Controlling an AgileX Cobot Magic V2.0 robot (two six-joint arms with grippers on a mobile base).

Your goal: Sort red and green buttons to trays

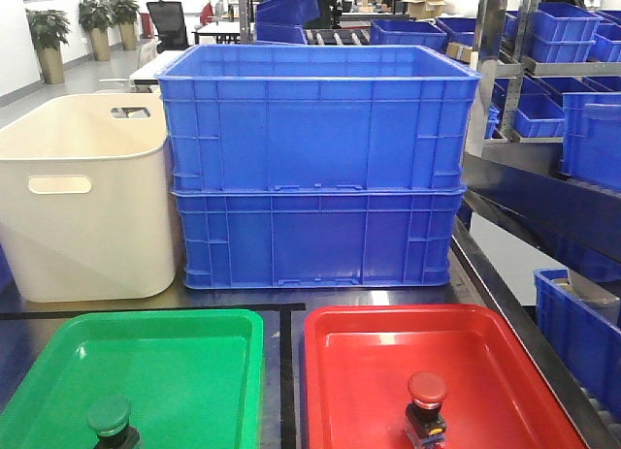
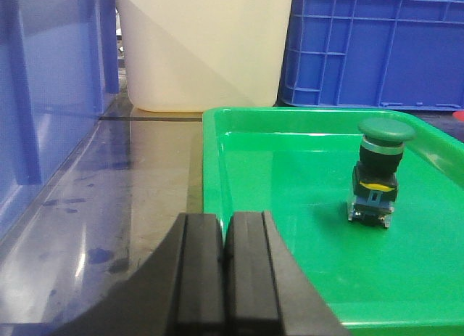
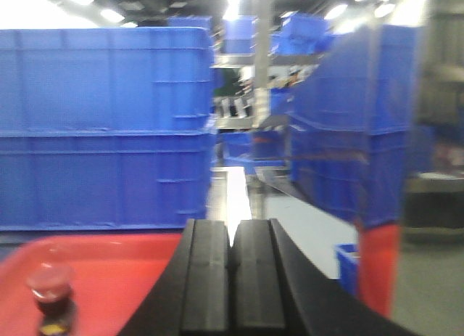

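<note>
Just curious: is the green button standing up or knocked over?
Upright: the green button stands on its base inside the green tray, cap on top.

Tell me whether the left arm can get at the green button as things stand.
Probably yes. The green button stands upright and alone in the green tray, with nothing between it and the left end effector, which is shut and would have to open first.

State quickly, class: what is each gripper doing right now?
Left gripper: closed, holding nothing.
Right gripper: closed, holding nothing.
</note>
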